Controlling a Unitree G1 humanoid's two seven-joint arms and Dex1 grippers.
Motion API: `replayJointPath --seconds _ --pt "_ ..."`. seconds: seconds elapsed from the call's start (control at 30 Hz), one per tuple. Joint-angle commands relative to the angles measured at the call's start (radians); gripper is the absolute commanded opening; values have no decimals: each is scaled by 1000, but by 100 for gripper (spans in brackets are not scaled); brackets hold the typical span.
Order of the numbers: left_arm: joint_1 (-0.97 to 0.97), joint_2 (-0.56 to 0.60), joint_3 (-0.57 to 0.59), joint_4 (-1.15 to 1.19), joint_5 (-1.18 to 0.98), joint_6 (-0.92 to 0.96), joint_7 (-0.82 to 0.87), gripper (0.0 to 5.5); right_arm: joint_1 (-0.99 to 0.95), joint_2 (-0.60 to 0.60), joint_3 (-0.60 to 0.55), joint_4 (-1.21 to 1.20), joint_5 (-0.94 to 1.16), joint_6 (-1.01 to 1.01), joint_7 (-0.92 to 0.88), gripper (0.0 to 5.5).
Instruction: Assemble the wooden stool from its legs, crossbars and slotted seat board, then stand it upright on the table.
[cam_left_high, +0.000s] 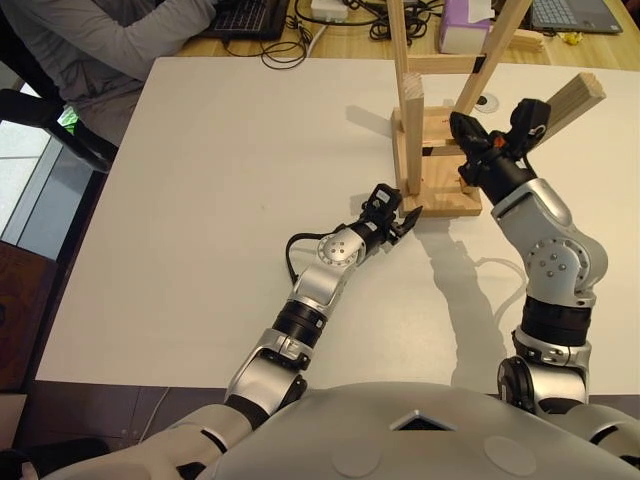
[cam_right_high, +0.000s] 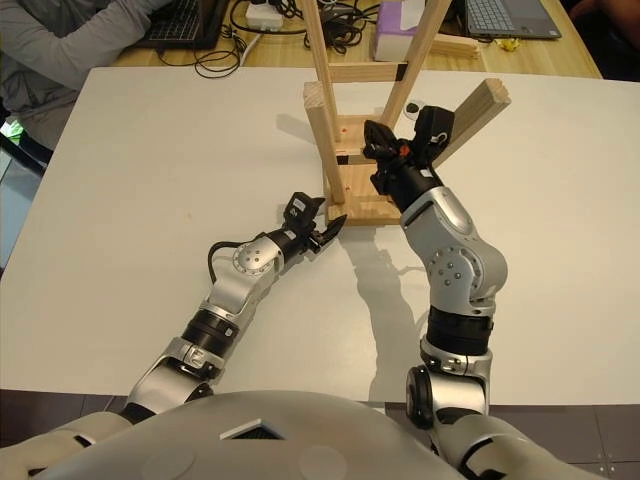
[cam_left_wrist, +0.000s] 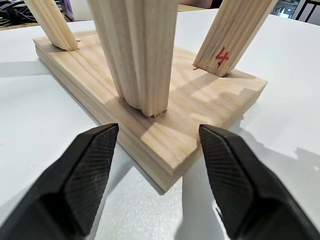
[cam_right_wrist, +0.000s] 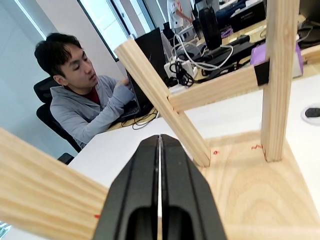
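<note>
The left gripper (cam_left_high: 404, 221), with ribbed black rubber pads, hangs with jaws part open just at the near corner of the flat rectangular pale-pine seat board (cam_left_wrist: 200, 100), whose grain runs along its length. The board lies flat on the matte white table (cam_left_high: 200, 200), so the stool is upside down. The right gripper (cam_right_high: 372, 131) hovers above the board, fingers pressed together on nothing. Square pine legs (cam_left_high: 411, 120) rise upward; one leg (cam_left_high: 575, 98) leans out to the right. A thin crossbar (cam_left_high: 440, 65) joins the far pair.

Two stool legs (cam_left_high: 410, 100) are cut off by the top edge.
</note>
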Motion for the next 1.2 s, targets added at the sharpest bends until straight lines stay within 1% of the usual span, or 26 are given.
replayJointPath --seconds 0.03,0.1,0.17,0.27,0.33,0.43,0.57,0.63,0.73,0.8,0.9,1.07,1.13,1.2 --pt "2 -51 0 12 0 2 5 297 -54 -2 -6 -34 -24 -38 2 4" --pt "1 -52 -1 12 -1 1 6 297 -49 -9 -1 -19 -37 -23 -6 4" --pt "3 -52 -2 11 -1 2 4 297 -25 -33 17 11 -48 48 -11 4" --pt "8 -49 -5 4 -2 5 1 297 21 -58 32 56 -27 212 -19 4" --pt "10 -50 -8 -1 -2 8 1 297 41 -61 27 86 -27 260 -18 4" --pt "13 -50 -5 -6 -4 9 4 297 37 -51 7 94 -15 278 -20 4" --pt "12 -51 -2 -5 -5 9 8 297 24 -15 -64 147 26 311 -57 4" --pt "12 -48 0 -5 -5 8 8 297 28 -20 -57 141 9 257 -31 4" --pt "15 -45 1 -2 -5 6 6 297 14 -69 13 46 -74 69 79 4" --pt "13 -44 1 -1 -4 7 4 297 -34 -72 -3 -8 -104 -48 108 4" --pt "5 -43 4 2 -7 7 3 297 -103 -70 -37 -61 -120 -156 120 4" --pt "8 -34 5 -28 -11 20 -5 297 -231 -74 -129 -107 -80 -251 79 4" --pt "6 -28 7 -50 -16 32 -10 297 -283 -91 -163 -87 -69 -254 58 4" --pt "0 -27 10 -67 -19 43 -11 297 -283 -102 -160 -69 -66 -231 60 4"
